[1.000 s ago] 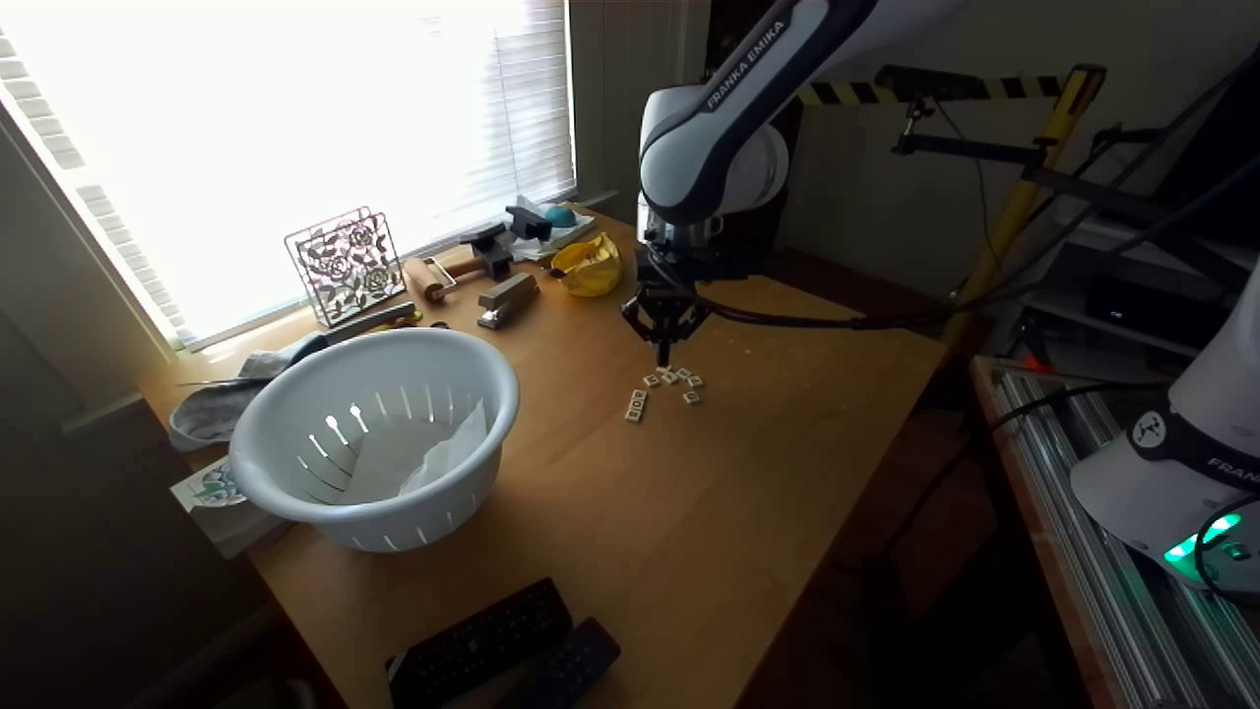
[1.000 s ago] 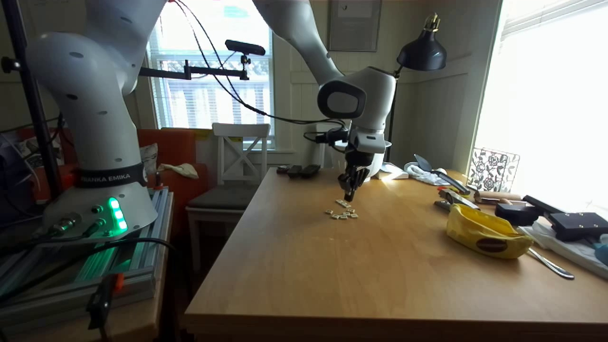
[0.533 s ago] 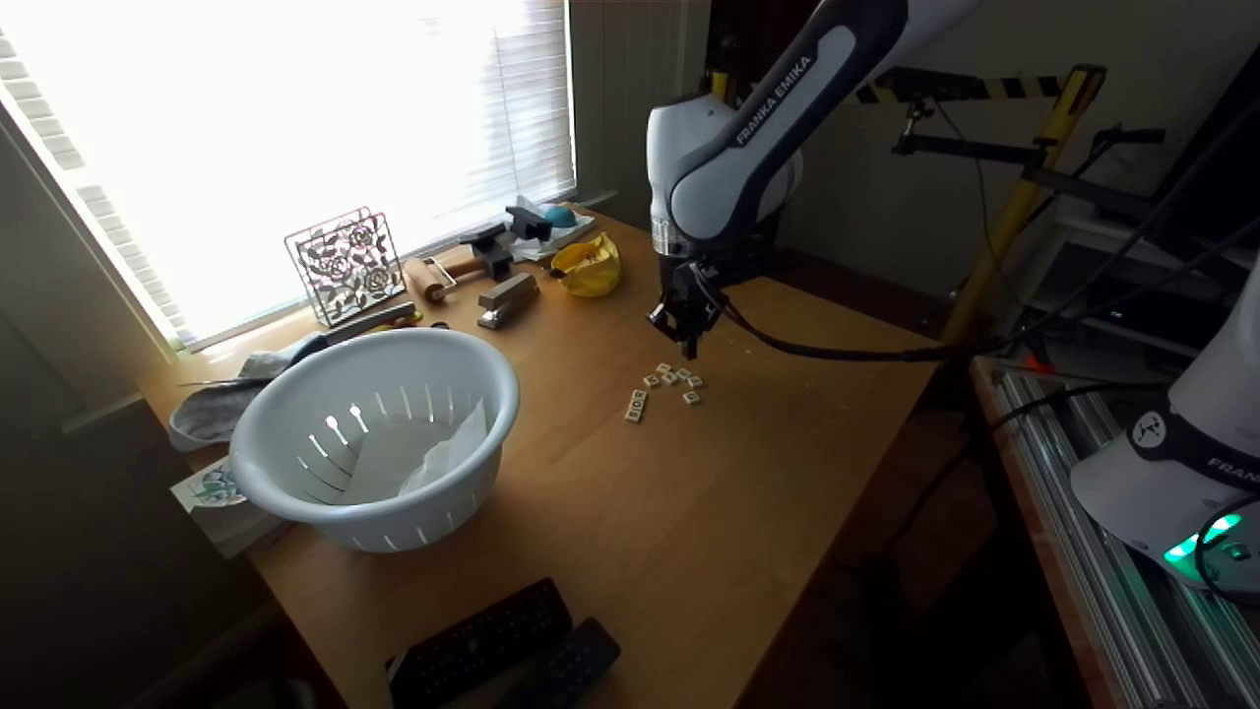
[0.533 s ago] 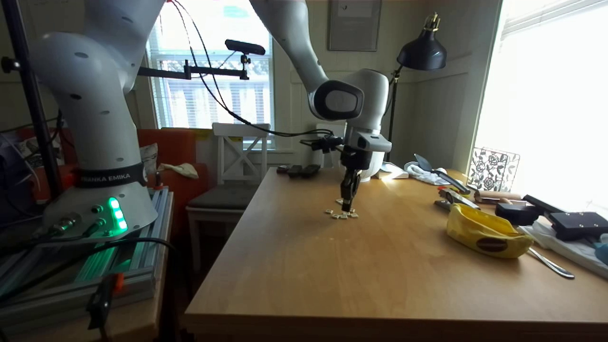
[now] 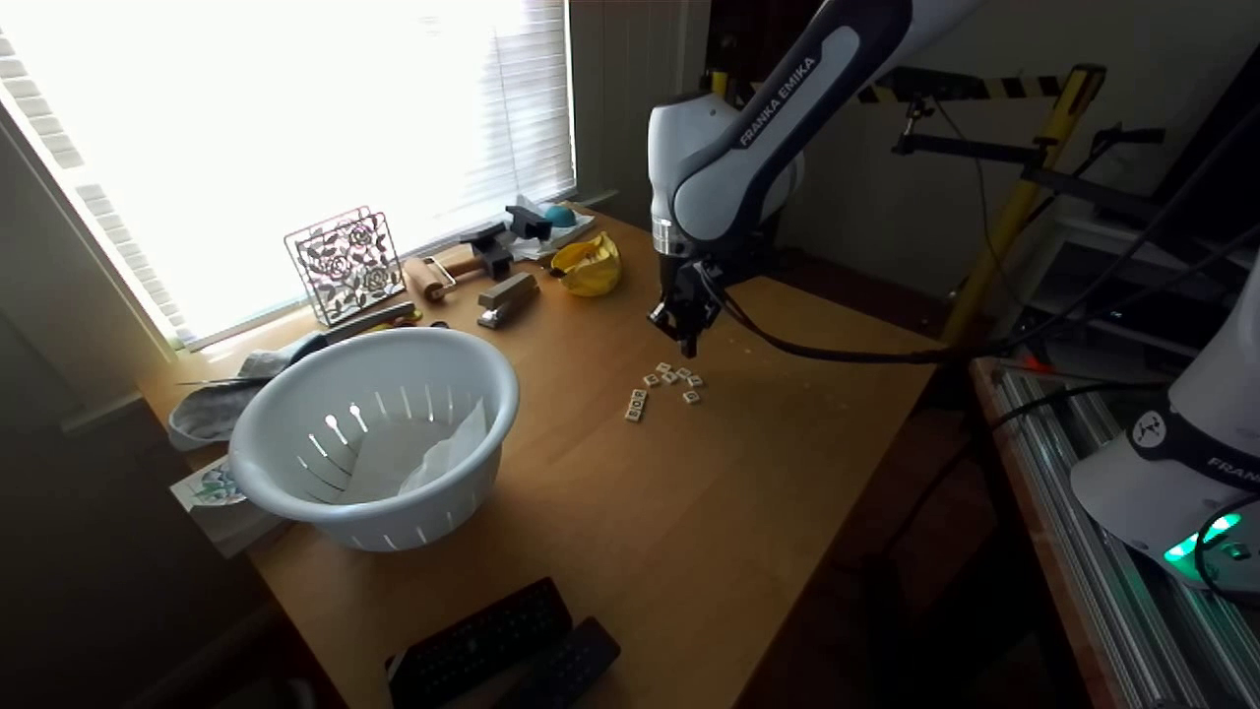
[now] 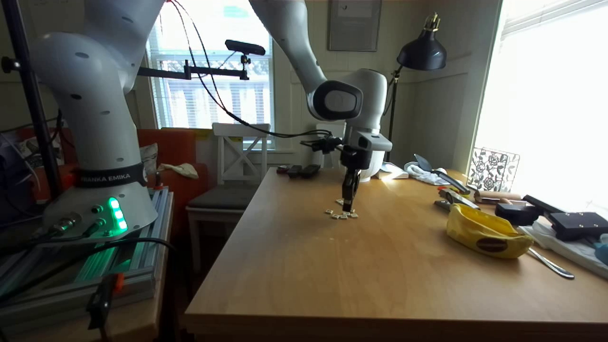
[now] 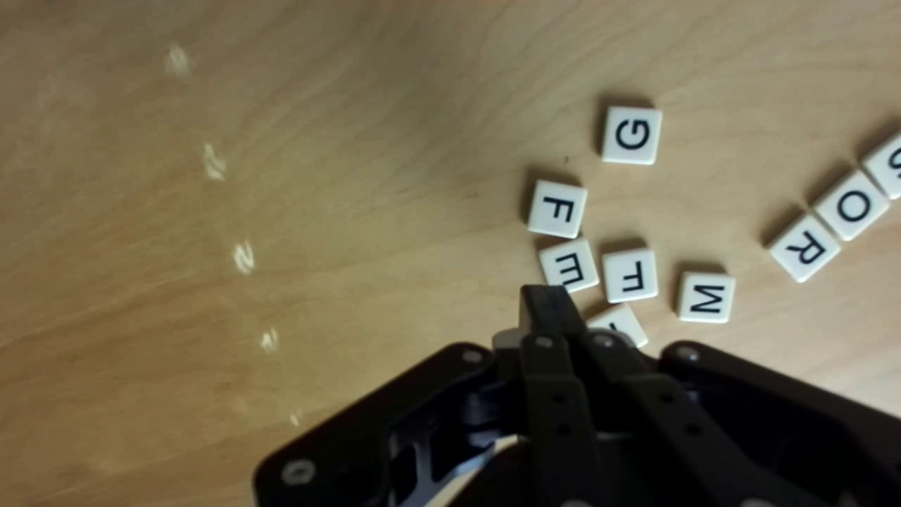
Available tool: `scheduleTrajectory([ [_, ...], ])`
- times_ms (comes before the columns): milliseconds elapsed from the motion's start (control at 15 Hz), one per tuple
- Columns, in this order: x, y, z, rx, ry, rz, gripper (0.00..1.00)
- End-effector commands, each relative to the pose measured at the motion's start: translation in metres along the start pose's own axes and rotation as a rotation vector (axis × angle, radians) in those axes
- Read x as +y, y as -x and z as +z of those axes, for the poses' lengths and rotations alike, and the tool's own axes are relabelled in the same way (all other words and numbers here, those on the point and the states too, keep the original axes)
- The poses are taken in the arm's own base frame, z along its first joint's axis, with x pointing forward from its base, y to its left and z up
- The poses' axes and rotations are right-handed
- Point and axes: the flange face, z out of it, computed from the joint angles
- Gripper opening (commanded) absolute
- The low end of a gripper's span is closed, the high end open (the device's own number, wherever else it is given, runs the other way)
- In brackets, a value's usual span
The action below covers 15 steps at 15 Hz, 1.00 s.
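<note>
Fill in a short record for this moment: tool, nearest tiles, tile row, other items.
Tool: shut, no tile seen in its grip
Nearest: E tile and a half-hidden tile; contact unclear
Row: R tile, O tile, third tile cut off in the wrist view
Other items: white colander, stapler, yellow banana-shaped pouch

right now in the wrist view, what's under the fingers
A letter tile pokes out from behind the fingers, its letter mostly hidden; they also hide a corner of the E tile. Anything else beneath them is covered.
</note>
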Motion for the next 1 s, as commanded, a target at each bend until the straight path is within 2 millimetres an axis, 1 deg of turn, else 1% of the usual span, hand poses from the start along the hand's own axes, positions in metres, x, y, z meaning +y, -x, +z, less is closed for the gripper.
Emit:
scheduleTrajectory([
  [0, -0.003, 0.002, 0.001, 0.02, -0.009, -0.031, 0.0],
  [200, -0.009, 0.002, 0.001, 0.05, -0.04, -0.071, 0.0],
  [400, -0.017, 0.002, 0.007, 0.058, -0.046, -0.101, 0.0],
  [667, -0.022, 0.005, 0.016, 0.056, -0.04, -0.133, 0.0],
  [933, -0.026, 0.005, 0.019, 0.072, -0.067, -0.155, 0.0],
])
